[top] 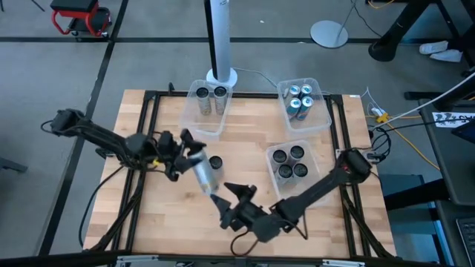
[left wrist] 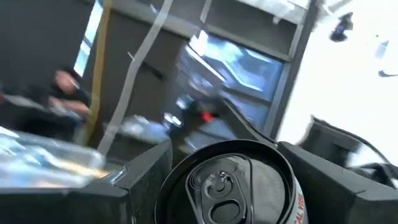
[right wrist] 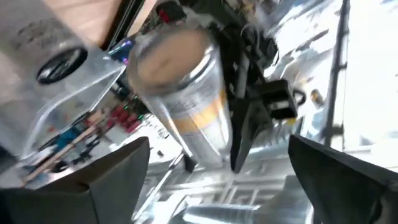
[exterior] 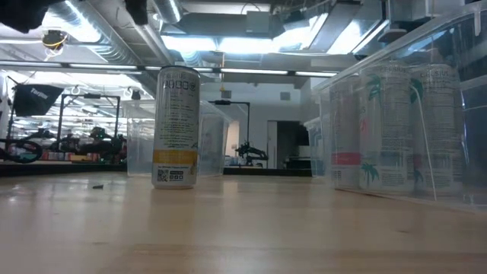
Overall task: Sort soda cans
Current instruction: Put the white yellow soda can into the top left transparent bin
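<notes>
My left gripper [top: 189,157] is shut on a silver can with a yellow band [top: 202,172], which is held in the air above the middle of the table. The right wrist view shows this can's base [right wrist: 177,62]. My right gripper [top: 227,195] is open and stands just near of the can's lower end, apart from it. A second silver can with a yellow band [top: 215,162] [exterior: 177,128] stands upright on its base beside the held one. Other cans stand in three clear bins: two silver [top: 210,93], several blue [top: 300,99], several dark [top: 289,162]. My left gripper pinches the silver can between its two fingers [left wrist: 146,168], one on each side of the wall just below the top rim [left wrist: 186,171]. The fingers come from the table's left and lie along the can. The can is lifted clear and tilted, base toward the near right.
The three clear bins stand at the far left [top: 194,117], far right [top: 323,111] and right middle [top: 273,152] of the wooden table [top: 171,215]. A white pole base [top: 221,75] stands at the far edge. Bare wood lies along the near left.
</notes>
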